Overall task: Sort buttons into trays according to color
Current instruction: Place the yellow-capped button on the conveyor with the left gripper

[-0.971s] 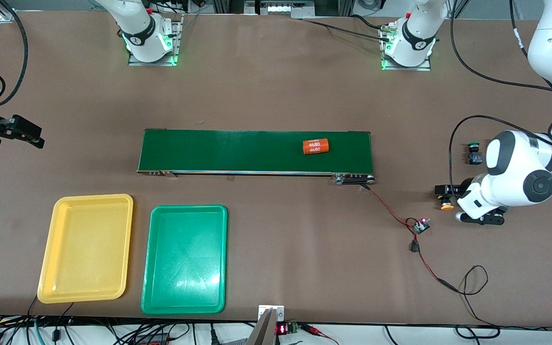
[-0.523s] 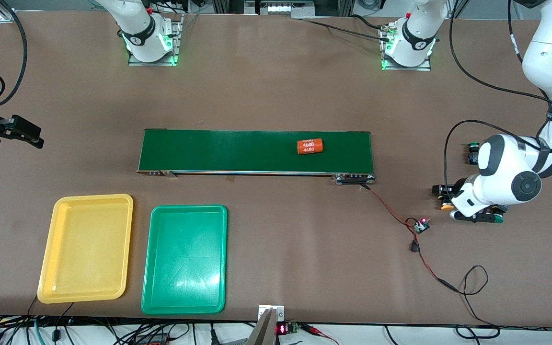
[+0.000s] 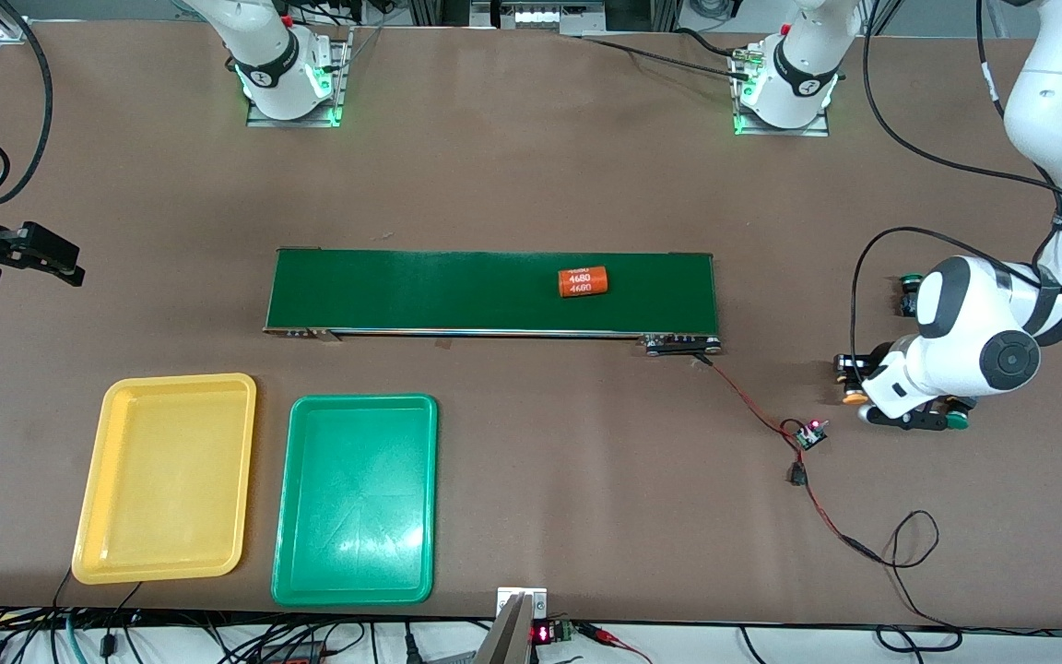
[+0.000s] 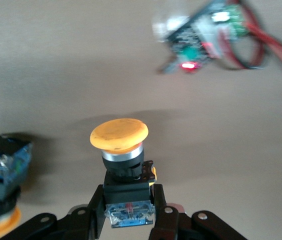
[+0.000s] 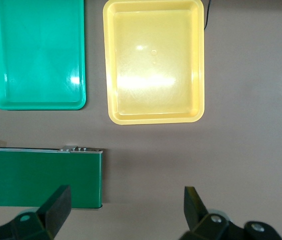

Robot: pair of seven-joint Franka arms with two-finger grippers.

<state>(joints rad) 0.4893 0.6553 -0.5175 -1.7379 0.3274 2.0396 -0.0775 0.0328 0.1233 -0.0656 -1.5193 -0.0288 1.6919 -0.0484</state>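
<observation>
My left gripper is down at the table at the left arm's end, shut on the dark body of a yellow-orange button whose cap sticks out past the fingers. A second yellow-orange button lies beside it. One green button shows past the arm, another beside the hand. The yellow tray and green tray lie empty side by side near the front camera, toward the right arm's end. My right gripper waits open over bare table there.
A long dark-green conveyor belt crosses the middle and carries an orange "4680" cylinder. A small circuit board with red and black wires lies close to the left gripper, nearer the front camera.
The left gripper has shut on the yellow-orange button, and the left arm has shifted a little, uncovering a green button. The orange cylinder has moved along the belt toward the right arm's end.
</observation>
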